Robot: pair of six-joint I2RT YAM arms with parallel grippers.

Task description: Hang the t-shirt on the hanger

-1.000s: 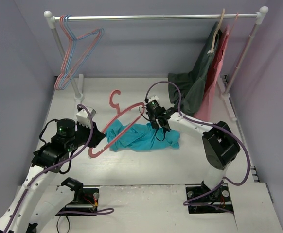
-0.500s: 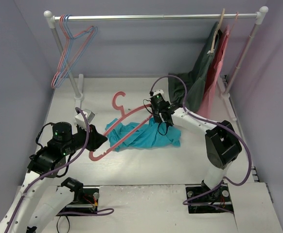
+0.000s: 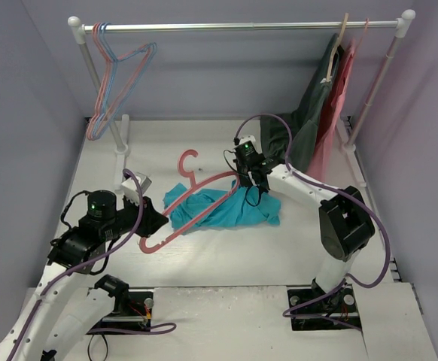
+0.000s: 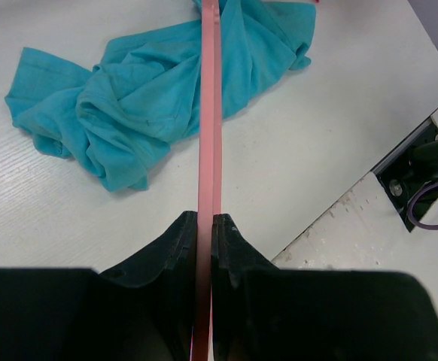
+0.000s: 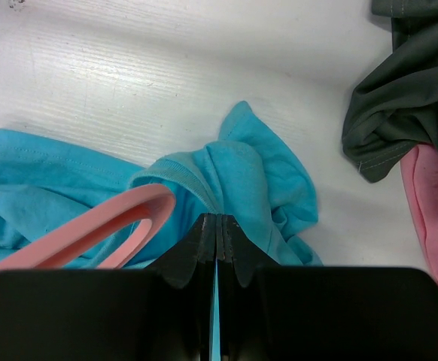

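Observation:
The teal t-shirt (image 3: 226, 210) lies crumpled on the white table; it also shows in the left wrist view (image 4: 151, 98) and the right wrist view (image 5: 257, 180). The salmon-pink hanger (image 3: 196, 197) slants over it, hook pointing to the back, and shows in the left wrist view (image 4: 208, 113) and the right wrist view (image 5: 106, 226). My left gripper (image 3: 153, 219) (image 4: 205, 219) is shut on the hanger's lower end. My right gripper (image 3: 247, 179) (image 5: 217, 219) is shut on the shirt's collar fabric, beside the hanger's rounded shoulder end.
A clothes rail (image 3: 241, 27) spans the back. Pink and light-blue hangers (image 3: 117, 75) hang at its left end. A dark grey-green garment (image 3: 305, 128) and a pink garment (image 3: 332, 124) hang at its right end, reaching the table (image 3: 241, 248).
My right gripper has moved back and lifted the shirt's collar edge. The hanger has shifted slightly to the front and to the right over the shirt with my left gripper following. The hangers on the rail sway.

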